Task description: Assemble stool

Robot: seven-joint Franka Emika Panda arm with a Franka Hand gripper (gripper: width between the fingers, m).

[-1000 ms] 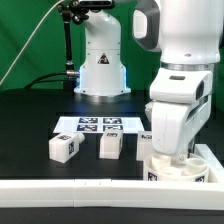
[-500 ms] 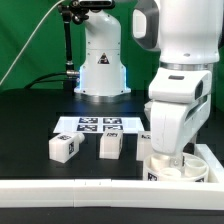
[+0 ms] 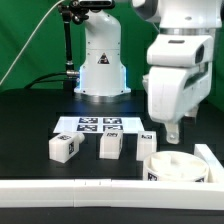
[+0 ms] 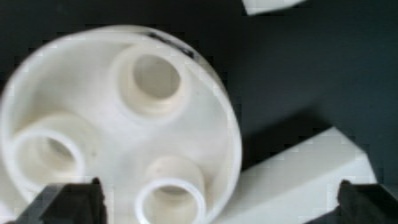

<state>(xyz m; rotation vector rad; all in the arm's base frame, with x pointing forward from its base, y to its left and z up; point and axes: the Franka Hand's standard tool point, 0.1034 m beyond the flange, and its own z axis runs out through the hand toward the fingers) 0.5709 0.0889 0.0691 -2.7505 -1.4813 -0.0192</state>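
**Open hand hangs over the stool seat**

The hand (image 3: pixel 171 134) hangs above the seat (image 3: pixel 178 166) with its fingers spread wide, holding nothing. In the wrist view the two dark fingertips (image 4: pixel 68 203) stand far apart. The seat (image 4: pixel 107 110) lies below them, and neither fingertip is clamped on it.

The seat is a low, round white piece with three round sockets (image 4: pixel 153 80) in its upper face. It rests flat on the black table (image 3: pixel 30 120) at the exterior view's right. There it sits in the corner of the long white rail (image 3: pixel 80 187), which runs along the front and turns back on the right. A black-and-white tag shows on the seat's side wall.

Three tagged legs stand loose on the table in a row, to the exterior view's left of the seat. The first leg (image 3: pixel 63 148) is farthest out and the second leg (image 3: pixel 110 146) is in the middle. The third leg (image 3: pixel 147 145) is just beside the seat; whether it touches the seat cannot be told. None of the legs sits in a socket.

Behind the legs lies the marker board (image 3: pixel 100 124).
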